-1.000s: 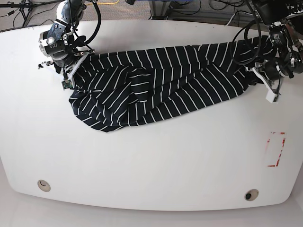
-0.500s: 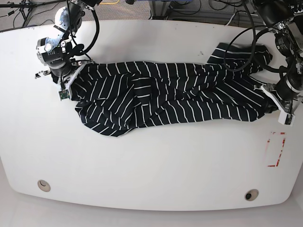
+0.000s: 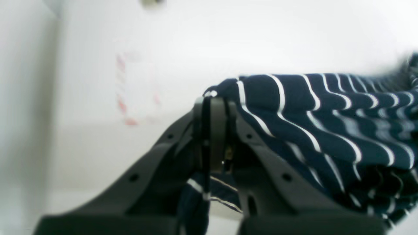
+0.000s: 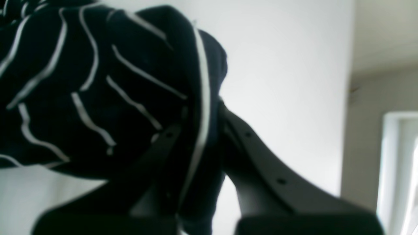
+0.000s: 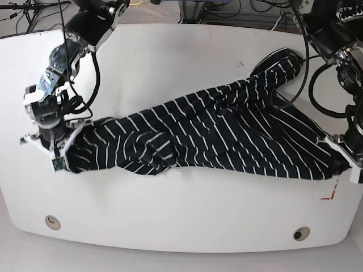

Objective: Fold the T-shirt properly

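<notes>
The soft black T-shirt with thin white stripes (image 5: 227, 136) is held stretched above the white bench (image 5: 181, 221), each end clenched by one arm's fingers: left fingers (image 3: 212, 107), right fingers (image 4: 196, 130). It looks bunched, so a slipping pinch or uneven pull could leave wrinkles.

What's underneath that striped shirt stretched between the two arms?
Only the white table shows around the T-shirt. A red mark sits near its corner by the left tool. Whatever lies directly beneath the cloth is covered and cannot be seen.
</notes>
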You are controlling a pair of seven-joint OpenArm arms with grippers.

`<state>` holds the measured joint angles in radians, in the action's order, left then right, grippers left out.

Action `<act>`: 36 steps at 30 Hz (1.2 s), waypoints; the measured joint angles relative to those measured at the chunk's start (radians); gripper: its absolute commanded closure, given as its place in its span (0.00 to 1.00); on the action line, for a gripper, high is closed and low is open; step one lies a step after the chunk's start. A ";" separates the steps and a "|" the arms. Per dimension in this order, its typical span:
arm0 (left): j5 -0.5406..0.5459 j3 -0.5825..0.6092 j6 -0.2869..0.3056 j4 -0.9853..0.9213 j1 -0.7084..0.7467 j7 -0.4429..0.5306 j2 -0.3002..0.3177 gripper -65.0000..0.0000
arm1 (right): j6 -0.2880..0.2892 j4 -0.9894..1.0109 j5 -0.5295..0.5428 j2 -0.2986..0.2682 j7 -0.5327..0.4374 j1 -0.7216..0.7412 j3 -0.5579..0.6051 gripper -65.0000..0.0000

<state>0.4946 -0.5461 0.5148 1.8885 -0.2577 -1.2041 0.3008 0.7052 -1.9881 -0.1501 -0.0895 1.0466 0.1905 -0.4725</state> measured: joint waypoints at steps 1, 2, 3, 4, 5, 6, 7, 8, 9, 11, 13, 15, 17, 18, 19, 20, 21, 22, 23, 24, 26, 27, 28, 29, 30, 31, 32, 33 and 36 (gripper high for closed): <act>-0.019 0.001 -0.005 0.000 -0.024 0.001 -0.001 1.00 | -0.001 0.002 0.005 -0.016 -0.003 0.022 0.017 1.00; -0.036 0.002 -0.006 0.000 -0.050 0.000 -0.003 1.00 | 0.001 0.003 0.012 -0.036 -0.005 0.047 0.040 1.00; -0.047 0.004 -0.006 0.000 -0.079 0.001 -0.004 1.00 | 0.000 0.004 0.017 -0.050 -0.010 0.075 0.054 1.00; -0.053 0.006 -0.006 0.000 -0.104 0.001 -0.003 1.00 | 0.001 0.006 0.018 -0.057 -0.011 0.101 0.060 1.00; -0.074 0.018 -0.008 -0.003 -0.135 0.002 -0.003 1.00 | 0.001 0.014 0.014 -0.071 -0.015 0.131 0.075 1.00; -0.082 0.027 -0.008 -0.005 -0.160 0.002 -0.001 1.00 | 0.000 0.016 0.016 -0.077 -0.016 0.153 0.081 1.00; -0.087 0.036 -0.008 -0.015 -0.188 -0.001 -0.001 1.00 | 0.000 0.022 0.015 -0.084 -0.014 0.177 0.092 1.00; -0.103 0.043 -0.010 -0.026 -0.217 0.001 0.000 1.00 | 0.002 0.031 0.011 -0.093 -0.012 0.201 0.103 1.00; -0.111 0.047 -0.011 -0.034 -0.243 0.001 -0.001 1.00 | 0.000 0.033 0.013 -0.100 -0.011 0.222 0.110 1.00; -0.110 0.048 -0.007 -0.059 -0.303 0.000 -0.002 1.00 | 0.002 0.039 0.016 -0.115 -0.003 0.274 0.127 1.00; -0.118 0.048 -0.008 -0.079 -0.356 -0.007 0.000 1.00 | 0.000 0.047 0.017 -0.131 -0.003 0.315 0.142 1.00; -0.137 0.048 -0.010 -0.101 -0.419 -0.021 0.006 1.00 | 0.000 0.056 0.016 -0.150 -0.005 0.363 0.155 1.00; -0.146 0.048 -0.011 -0.123 -0.481 -0.037 0.021 1.00 | 0.000 0.071 0.018 -0.166 -0.005 0.414 0.161 1.00; -0.149 0.048 -0.010 -0.133 -0.512 -0.035 0.029 1.00 | 0.000 0.079 0.023 -0.172 -0.005 0.438 0.162 1.00; -0.150 0.047 -0.009 -0.142 -0.545 -0.033 0.042 1.00 | 0.001 0.087 0.023 -0.180 -0.006 0.465 0.163 1.00; -0.150 0.046 -0.011 -0.150 -0.571 -0.030 0.050 1.00 | -0.002 0.093 0.023 -0.187 -0.004 0.490 0.163 1.00; -0.146 0.045 -0.008 -0.165 -0.600 -0.029 0.062 1.00 | 0.000 0.106 0.026 -0.195 0.008 0.519 0.164 1.00; -0.145 0.045 -0.010 -0.182 -0.629 -0.028 0.074 1.00 | 0.001 0.120 0.022 -0.203 0.016 0.550 0.163 1.00; -0.144 0.045 -0.009 -0.196 -0.653 -0.028 0.083 1.00 | 0.000 0.132 0.023 -0.211 0.029 0.580 0.163 1.00; -0.143 0.045 -0.009 -0.217 -0.681 -0.028 0.093 1.00 | 0.002 0.148 0.023 -0.220 0.051 0.613 0.163 1.00; -0.141 0.044 -0.006 -0.248 -0.721 -0.030 0.106 1.00 | 0.002 0.168 0.030 -0.235 0.067 0.665 0.163 1.00; -0.137 0.045 -0.008 -0.269 -0.743 -0.029 0.116 1.00 | 0.002 0.179 0.035 -0.247 0.066 0.695 0.163 1.00; -0.135 0.045 -0.009 -0.281 -0.758 -0.029 0.122 1.00 | 0.000 0.184 0.039 -0.254 0.066 0.717 0.163 1.00; -0.133 0.045 -0.006 -0.302 -0.776 -0.027 0.127 1.00 | 0.000 0.193 0.046 -0.262 0.072 0.740 0.163 1.00; -0.136 0.045 -0.010 -0.319 -0.789 -0.028 0.131 1.00 | 0.001 0.200 0.045 -0.267 0.076 0.760 0.163 1.00; -0.134 0.044 -0.009 -0.329 -0.796 -0.028 0.133 1.00 | 0.001 0.204 0.045 -0.270 0.075 0.772 0.163 1.00; -0.132 0.044 -0.009 -0.337 -0.800 -0.023 0.135 1.00 | 0.001 0.208 0.045 -0.272 0.076 0.780 0.162 1.00; -0.131 0.044 -0.009 -0.343 -0.801 -0.021 0.135 1.00 | 0.001 0.210 0.045 -0.274 0.075 0.783 0.162 1.00; -0.132 0.044 -0.010 -0.346 -0.792 -0.027 0.132 1.00 | 0.002 0.211 0.045 -0.273 0.082 0.777 0.162 1.00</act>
<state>0.3630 -0.5022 0.5053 1.5425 -1.0492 -1.2308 0.4324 0.7067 -1.7775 -0.1047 -0.3622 1.1286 0.9672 -0.3103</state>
